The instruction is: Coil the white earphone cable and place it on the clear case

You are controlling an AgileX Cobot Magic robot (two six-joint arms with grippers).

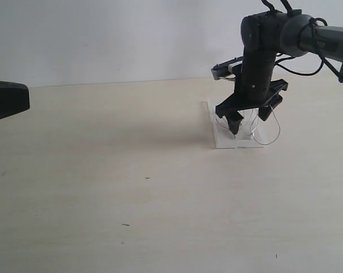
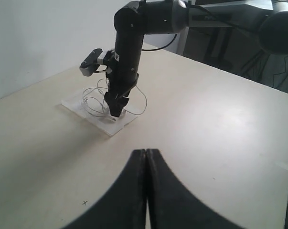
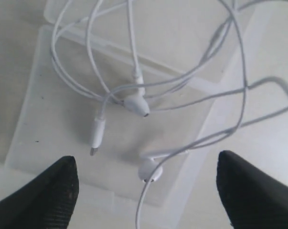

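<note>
Exterior view, left edge: a dark shape enters the frame, taken to be the left arm, well apart from the work. The left wrist view shows the left gripper [image 2: 146, 157] with its fingers pressed together and nothing between them.

Further right, the right gripper [image 1: 249, 118] hangs directly over the clear case [image 1: 217, 138], which lies flat on the table [image 1: 131, 187]. Its jaws are spread wide and hold nothing. The right wrist view confirms this: both black fingertips [image 3: 48, 191] stand clear of every strand.

The white earphone cable [image 3: 86, 86] lies below and between the opened fingers, in loose overlapping loops on the case. One loop spills past the case edge onto the table on the right finger's side [image 1: 273, 133].

Handling, as judged: very light, limp and springy, with no stiffness to hold a shape, so the loops are likely to relax or slide on the smooth plastic. The best hold appears to be where several strands cross near the earbud [image 3: 136, 105]. A single strand would only drag the rest.

Orientation: the bundle has no clear single heading. It spreads roughly along the line joining the two fingers. The plug [image 3: 97, 136] lies lengthwise with its tip turned towards the fingertips. A second earbud [image 3: 151, 171] sits just ahead of the gap.
</note>
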